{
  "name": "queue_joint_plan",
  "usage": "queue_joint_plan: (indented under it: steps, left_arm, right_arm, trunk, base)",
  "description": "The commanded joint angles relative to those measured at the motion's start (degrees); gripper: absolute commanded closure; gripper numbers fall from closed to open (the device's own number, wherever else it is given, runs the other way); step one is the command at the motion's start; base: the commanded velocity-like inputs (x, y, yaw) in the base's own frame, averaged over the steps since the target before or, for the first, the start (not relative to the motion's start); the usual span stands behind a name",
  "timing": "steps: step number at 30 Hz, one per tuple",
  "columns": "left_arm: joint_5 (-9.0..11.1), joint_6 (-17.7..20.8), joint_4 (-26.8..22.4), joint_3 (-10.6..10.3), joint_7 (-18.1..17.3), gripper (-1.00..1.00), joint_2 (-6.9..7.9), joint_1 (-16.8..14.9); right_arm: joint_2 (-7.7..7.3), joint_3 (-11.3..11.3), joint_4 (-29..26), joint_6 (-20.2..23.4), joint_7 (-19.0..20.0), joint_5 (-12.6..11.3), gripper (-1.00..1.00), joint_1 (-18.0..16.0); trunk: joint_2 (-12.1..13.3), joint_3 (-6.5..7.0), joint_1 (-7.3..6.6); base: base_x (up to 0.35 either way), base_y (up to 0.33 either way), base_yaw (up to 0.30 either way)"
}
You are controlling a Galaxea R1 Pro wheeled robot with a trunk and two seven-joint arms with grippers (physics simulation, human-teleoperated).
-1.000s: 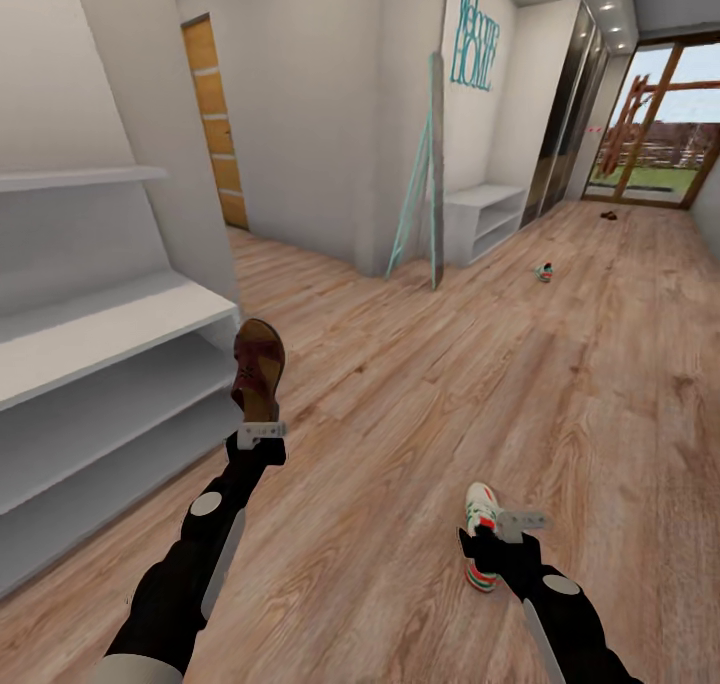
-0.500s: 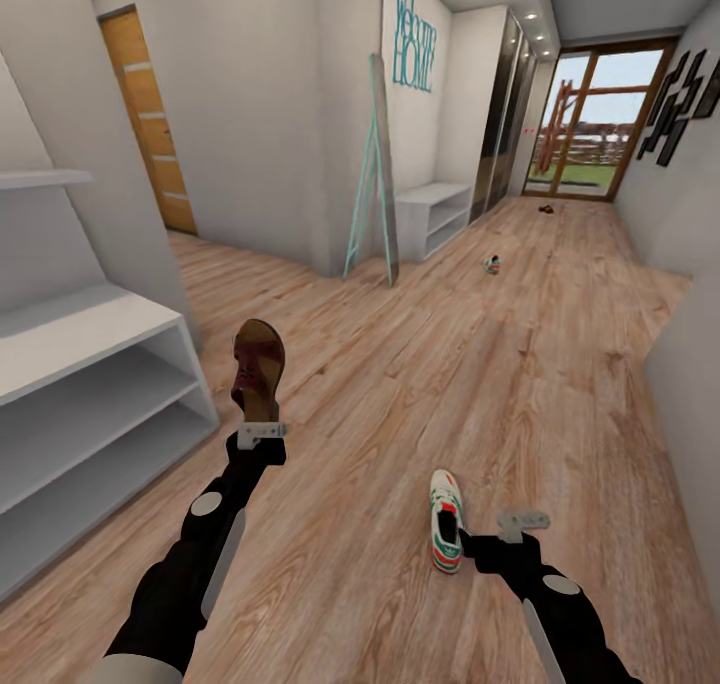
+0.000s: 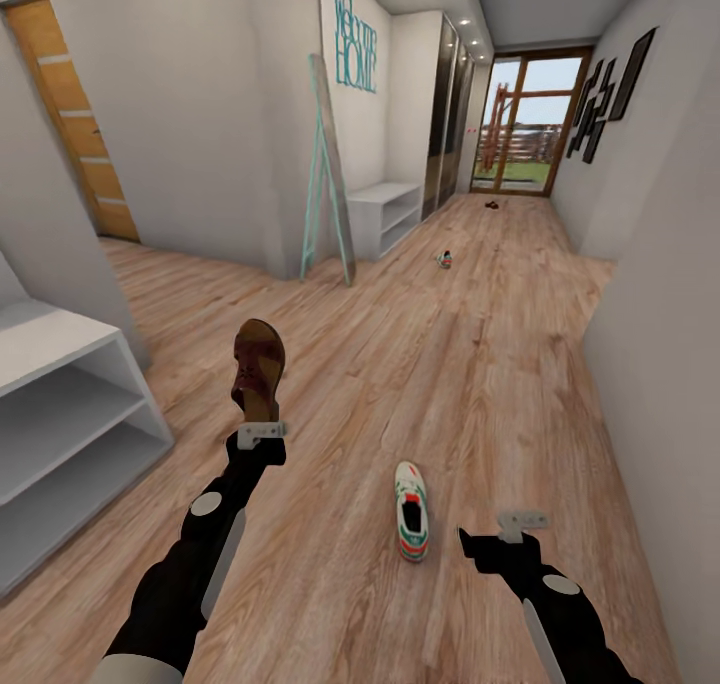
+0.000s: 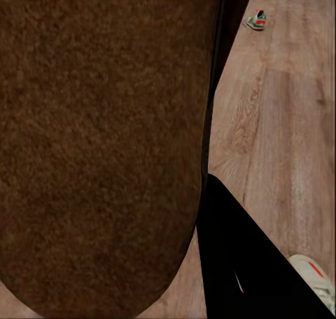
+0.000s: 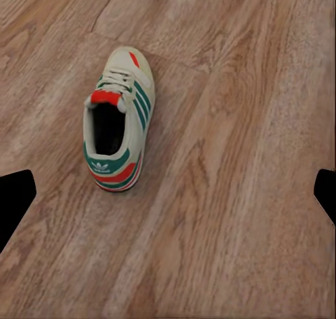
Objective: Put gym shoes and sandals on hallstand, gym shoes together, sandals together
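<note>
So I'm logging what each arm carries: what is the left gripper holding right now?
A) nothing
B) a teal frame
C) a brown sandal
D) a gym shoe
C: in the head view the left gripper is clamped on the brown sandal, which stands upright above it, off the floor.

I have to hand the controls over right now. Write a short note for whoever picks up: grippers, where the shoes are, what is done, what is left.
Left gripper: shut on one brown sandal, held up in the air.
Right gripper: open, empty, just beside the near gym shoe, which lies on the corridor floor.
Second gym shoe lies farther down the corridor; a small dark thing near the glass door is probably the other sandal.
Hallstand at the robot's left: visible shelves bare.
Done: one sandal picked up. Left: all four placed, in pairs.
</note>
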Motion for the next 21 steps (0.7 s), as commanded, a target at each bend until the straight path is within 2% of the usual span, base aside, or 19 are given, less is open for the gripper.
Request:
queue_joint_plan:
  steps: [1, 6, 15, 21]
  left_arm:
    - [-0.21, 0.37, -0.11, 0.05, -0.26, 1.0, -0.02, -0.01]
    - [-0.21, 0.37, -0.11, 0.04, -0.26, 1.0, -0.02, -0.01]
    - [-0.19, 0.43, -0.11, 0.03, -0.25, 1.0, -0.02, -0.01]
    - [-0.18, 0.45, -0.11, 0.03, -0.26, 1.0, -0.02, -0.01]
  right_arm:
    - [-0.01, 0.01, -0.05, 0.3, -0.01, -0.03, -1.0, -0.03]
    - [0.03, 0.14, -0.01, 0.3, -0.01, -0.02, -1.0, -0.03]
    - [0.0, 0.17, -0.01, 0.3, -0.01, -0.02, -1.0, -0.03]
    - [0.03, 0.18, -0.02, 0.3, -0.01, -0.03, -1.0, -0.03]
  trunk:
    - [-0.02, -0.05, -0.01]
    - [-0.02, -0.05, -0.01]
    - [-0.02, -0.05, -0.01]
    - [-0.02, -0.05, -0.01]
  base:
    - [0.0, 0.0, -0.284]
    - [0.0, 0.0, -0.091]
    - [0.003, 0.002, -0.005]
    - [0.153, 0.142, 0.0]
